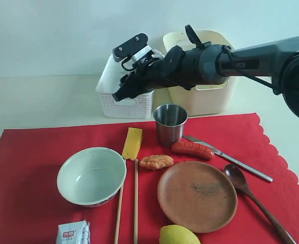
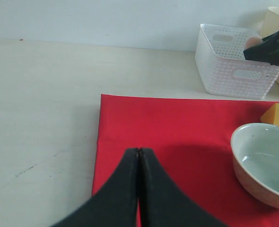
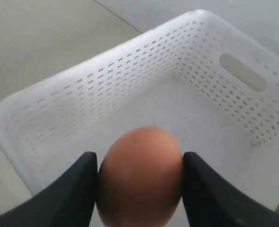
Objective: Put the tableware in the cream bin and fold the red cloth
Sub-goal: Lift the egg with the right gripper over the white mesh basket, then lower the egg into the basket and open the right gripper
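Lemon [image 1: 178, 235] sits nearest me on the red cloth [image 1: 27, 173], which lies flat on the worktop [image 1: 37, 101] and carries the bowl [image 1: 91, 175], plate [image 1: 197, 195], cup [image 1: 170, 123], knife [image 1: 230, 158], spoon [image 1: 251, 195] and chopsticks [image 1: 135, 203]. Behind it, the bin [image 1: 205, 96] stands beside the basket [image 1: 126, 104]. My right tool [image 3: 139, 161] grips an egg [image 3: 140, 189] over the basket. The left tool [image 2: 139, 151] is closed tight and empty, over the cloth's edge.

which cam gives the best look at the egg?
Right wrist view: the egg is close up, held in the right pincer over the white basket. Left wrist view catches only a small, distant part; in the exterior view it is hidden behind the right arm.
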Robot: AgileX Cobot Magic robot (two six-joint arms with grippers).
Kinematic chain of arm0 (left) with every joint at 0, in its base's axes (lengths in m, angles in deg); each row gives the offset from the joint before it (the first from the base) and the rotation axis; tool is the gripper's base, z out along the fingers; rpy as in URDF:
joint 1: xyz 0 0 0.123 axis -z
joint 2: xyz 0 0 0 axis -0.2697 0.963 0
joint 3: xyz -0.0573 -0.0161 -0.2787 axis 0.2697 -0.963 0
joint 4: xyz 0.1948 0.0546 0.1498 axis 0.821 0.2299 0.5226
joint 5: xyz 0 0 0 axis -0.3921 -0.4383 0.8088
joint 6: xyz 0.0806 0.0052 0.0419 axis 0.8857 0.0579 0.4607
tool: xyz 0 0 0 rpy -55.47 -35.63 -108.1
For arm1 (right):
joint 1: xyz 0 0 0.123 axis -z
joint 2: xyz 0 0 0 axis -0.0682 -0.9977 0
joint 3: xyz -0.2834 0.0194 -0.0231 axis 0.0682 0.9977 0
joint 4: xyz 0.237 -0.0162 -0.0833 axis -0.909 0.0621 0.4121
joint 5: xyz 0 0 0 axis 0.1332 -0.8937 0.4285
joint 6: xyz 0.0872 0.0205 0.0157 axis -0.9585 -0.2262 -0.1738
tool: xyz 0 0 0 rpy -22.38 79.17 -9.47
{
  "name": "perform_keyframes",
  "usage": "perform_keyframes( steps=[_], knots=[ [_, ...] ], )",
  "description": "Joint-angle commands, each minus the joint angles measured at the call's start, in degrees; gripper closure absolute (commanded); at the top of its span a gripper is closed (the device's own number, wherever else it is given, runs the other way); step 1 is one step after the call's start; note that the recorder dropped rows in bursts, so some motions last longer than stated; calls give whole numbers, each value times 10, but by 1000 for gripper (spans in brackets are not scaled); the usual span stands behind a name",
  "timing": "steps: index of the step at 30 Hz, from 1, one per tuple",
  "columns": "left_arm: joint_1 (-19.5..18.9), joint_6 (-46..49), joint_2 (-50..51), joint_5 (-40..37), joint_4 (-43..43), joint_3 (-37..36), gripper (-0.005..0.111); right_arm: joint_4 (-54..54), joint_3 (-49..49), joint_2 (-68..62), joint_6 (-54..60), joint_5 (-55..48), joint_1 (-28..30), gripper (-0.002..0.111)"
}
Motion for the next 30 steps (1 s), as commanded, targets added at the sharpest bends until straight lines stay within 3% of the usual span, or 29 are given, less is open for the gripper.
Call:
perform_keyframes(
  steps=[1,4,11,21,30],
  knots=[
    [-1,-1,-3,5,0,-2,107,4,-5,11,-8,2,1,43],
    [-1,-1,-3,5,0,-2,107,4,-5,22,-8,-1,1,35],
    [-1,-1,-3,5,0,-2,107,5,-5,61,-8,-49,1,35],
    [-1,-1,-3,5,0,-2,107,14,-5,134,-42,-220,1,41],
    [-1,-1,-3,5,0,-2,107,210,-5,191,-246,-393,0,41]
  ],
)
